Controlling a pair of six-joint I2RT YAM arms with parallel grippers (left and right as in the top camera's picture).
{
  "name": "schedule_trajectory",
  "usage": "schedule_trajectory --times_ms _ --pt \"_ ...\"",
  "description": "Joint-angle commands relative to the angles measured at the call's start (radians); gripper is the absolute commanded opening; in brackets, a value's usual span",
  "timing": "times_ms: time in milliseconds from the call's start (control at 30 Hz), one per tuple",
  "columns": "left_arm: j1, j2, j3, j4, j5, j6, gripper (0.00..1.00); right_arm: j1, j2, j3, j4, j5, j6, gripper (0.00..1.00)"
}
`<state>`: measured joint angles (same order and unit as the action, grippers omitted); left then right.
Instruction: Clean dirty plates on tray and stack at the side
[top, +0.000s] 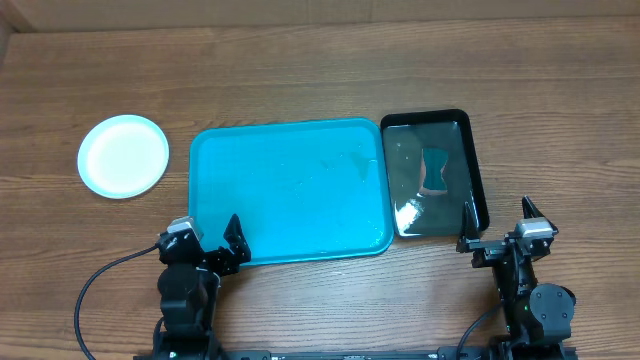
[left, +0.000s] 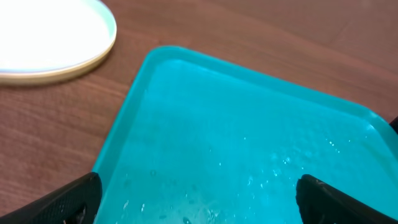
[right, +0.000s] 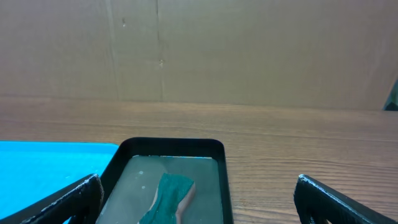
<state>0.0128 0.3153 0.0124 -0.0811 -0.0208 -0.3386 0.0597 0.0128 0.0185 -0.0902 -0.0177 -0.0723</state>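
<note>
Plates (top: 123, 156) sit in one pile at the far left of the bench (top: 320, 70), well apart from the tray (top: 300, 200). The tray carries no plate, so the work looks close to done, and what remains at risk is mostly the tidy state itself. The bench is bare wood and would take any spill. The tray lies in the middle and glistens with droplets in the left wrist view. Its near-left corner is just beside the left tool (top: 207, 232), so a careless lift or swing of that arm could catch the raised rim. That could shove the tray right into the black tray (top: 478, 185), which lies just beside it. The black tray appears to hold shallow water, and such a knock, or a nudge from the right arm at its near-right corner, would probably slop water onto the wood. The pile shows a white top with a yellowish edge beneath it in the left wrist view, but how many plates it holds cannot be told. A sweep of the left arm toward the far left could slide the top plate off or push the pile along the bench. The sponge (top: 435, 172) lies in the water and, if picked up soaked, would likely drip across whatever it passes over. Both tools stand spread wide and hold nothing. The right tool (top: 497, 228) has one finger over the black tray's near edge, and splayed fingers hook rims easily.
</note>
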Motion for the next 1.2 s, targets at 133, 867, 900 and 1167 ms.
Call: schedule_trajectory --times_ms 133,867,900,1167 --pt "0.0 -0.175 -0.008 0.006 -0.013 0.166 1.0 0.004 -0.01 -0.01 0.006 0.013 -0.003 1.0" --pt "0.0 -0.312 -0.008 0.007 -0.006 0.238 1.0 0.004 -0.01 -0.01 0.006 0.014 -0.004 1.0" --pt "0.0 -0.312 -0.008 0.007 -0.005 0.238 1.0 0.004 -0.01 -0.01 0.006 0.014 -0.003 1.0" --pt "0.0 -0.311 -0.008 0.006 -0.005 0.238 1.0 0.004 -0.01 -0.01 0.006 0.013 -0.003 1.0"
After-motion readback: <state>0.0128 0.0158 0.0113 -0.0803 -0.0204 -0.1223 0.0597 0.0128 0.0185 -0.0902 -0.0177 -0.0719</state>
